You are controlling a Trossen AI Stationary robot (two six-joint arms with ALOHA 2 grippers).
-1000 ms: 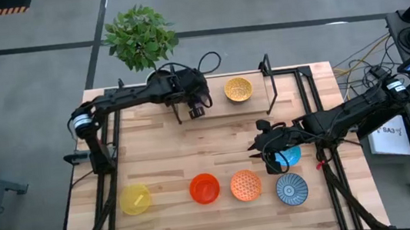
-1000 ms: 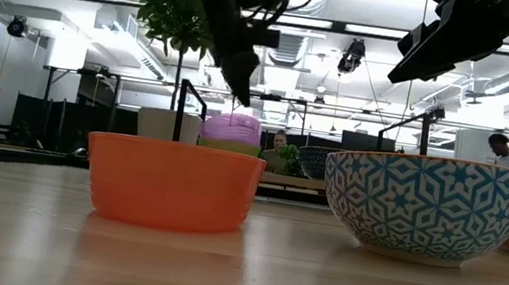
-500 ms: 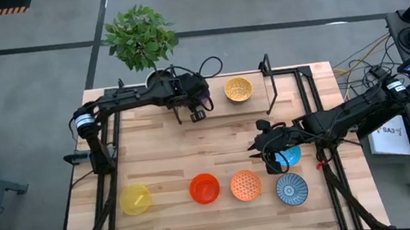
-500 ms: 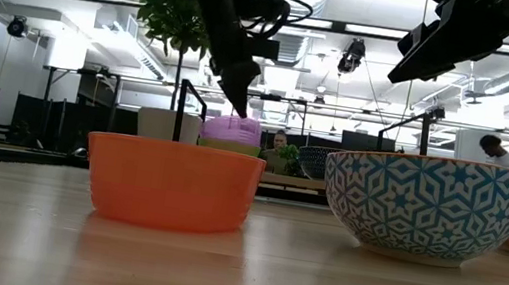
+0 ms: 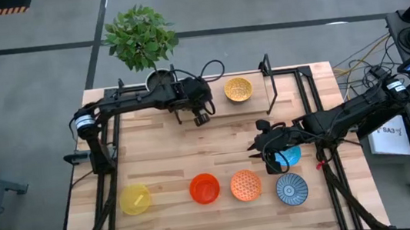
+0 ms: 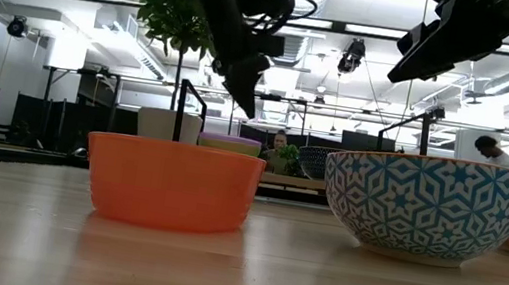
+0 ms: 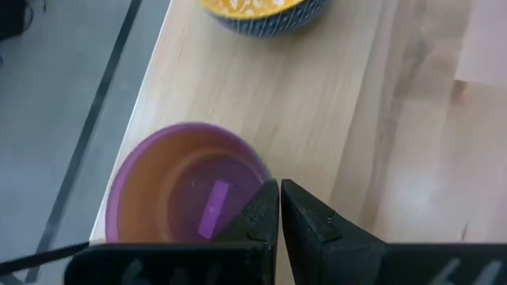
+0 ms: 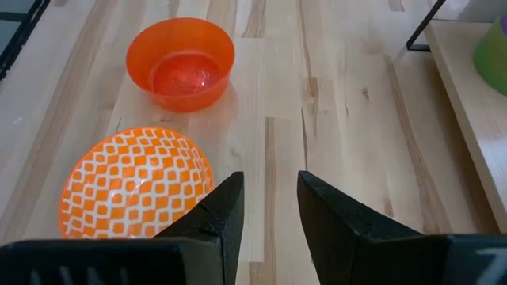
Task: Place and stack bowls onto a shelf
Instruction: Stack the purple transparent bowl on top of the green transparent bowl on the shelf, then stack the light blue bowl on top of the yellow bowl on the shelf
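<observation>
While the purple bowl (image 7: 184,192) sits on the shelf (image 5: 219,102) beside the yellow patterned bowl (image 5: 238,89), the left gripper (image 7: 280,207), fingers pressed together and empty, is best lifted clear; the right gripper (image 8: 269,207), fingers apart, is held above the light blue bowl (image 5: 292,155), well short of the shelf.

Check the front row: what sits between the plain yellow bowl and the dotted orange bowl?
In the high view, the red-orange bowl sits between the yellow bowl and the dotted orange bowl, with bare tabletop on either side of it.
</observation>
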